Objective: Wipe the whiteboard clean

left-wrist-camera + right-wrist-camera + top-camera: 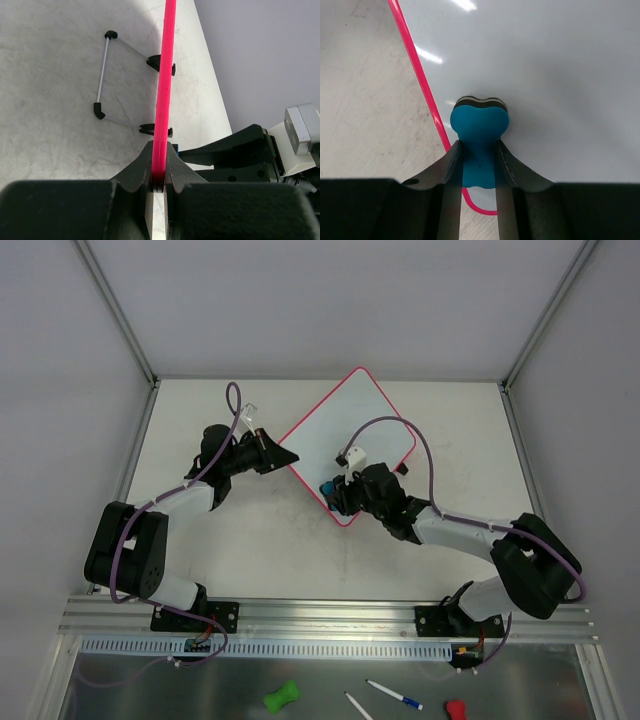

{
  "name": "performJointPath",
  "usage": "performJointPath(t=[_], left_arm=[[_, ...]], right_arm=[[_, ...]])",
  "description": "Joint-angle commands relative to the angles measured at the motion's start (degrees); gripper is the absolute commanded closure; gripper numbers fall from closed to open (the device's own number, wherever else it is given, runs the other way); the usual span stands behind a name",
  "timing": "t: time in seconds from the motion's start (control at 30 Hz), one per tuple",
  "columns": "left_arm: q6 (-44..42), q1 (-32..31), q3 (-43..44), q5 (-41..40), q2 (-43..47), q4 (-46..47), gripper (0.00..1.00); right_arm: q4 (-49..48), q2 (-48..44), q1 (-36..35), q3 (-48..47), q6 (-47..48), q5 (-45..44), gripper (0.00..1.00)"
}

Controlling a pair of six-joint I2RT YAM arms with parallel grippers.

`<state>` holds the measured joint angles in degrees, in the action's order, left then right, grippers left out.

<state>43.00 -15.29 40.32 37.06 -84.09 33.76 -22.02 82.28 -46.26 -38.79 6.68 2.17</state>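
Note:
The whiteboard (352, 430), white with a pink-red rim, lies turned like a diamond at the table's middle back. My left gripper (283, 456) is shut on its left corner. In the left wrist view the rim (164, 85) runs edge-on between the shut fingers of that gripper (159, 176). My right gripper (332, 490) is shut on a blue eraser (480, 124) and presses it on the board (550, 70) near its near corner, just inside the rim (420, 80). No scribbles show on the board.
A wire stand (101, 75) with two black clips (161, 63) is under the board. Enclosure walls close the back and sides. In front of the rail lie a green object (281, 697), two marker pens (395, 696) and a red object (455, 708).

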Motion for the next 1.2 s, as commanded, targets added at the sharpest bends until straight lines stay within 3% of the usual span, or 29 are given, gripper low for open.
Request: performJointPath(t=[0.0,0.3,0.4,0.5,0.8,1.17], left_arm=[[0.9,-1.9,1.0,3.0,-0.8,-3.3,1.0],[0.9,-2.0,0.9,3.0,-0.9,-3.3,1.0],[0.9,-2.0,0.9,3.0,-0.9,-3.3,1.0],[0.9,-2.0,1.0,2.9,-0.9,-3.3,1.0],[0.9,-2.0,0.9,3.3,-0.5,-3.2,1.0],[0.9,-2.1,0.6,3.0,0.0,-3.2,1.0]], right_arm=[[6.2,3.4,0.2,-1.1,-0.3,-0.5,0.99],[11.6,12.0,0.2,-19.5,1.6,2.1,0.99],[11.8,12.2,0.3,-20.0,1.6,2.1,0.99],[11.7,10.8,0.6,-17.0,1.7,1.6,0.99],[4.8,-1.2,2.4,5.5,-2.4,-1.3,0.99],[6.3,-6.6,2.6,8.0,-2.1,-4.5,0.99]])
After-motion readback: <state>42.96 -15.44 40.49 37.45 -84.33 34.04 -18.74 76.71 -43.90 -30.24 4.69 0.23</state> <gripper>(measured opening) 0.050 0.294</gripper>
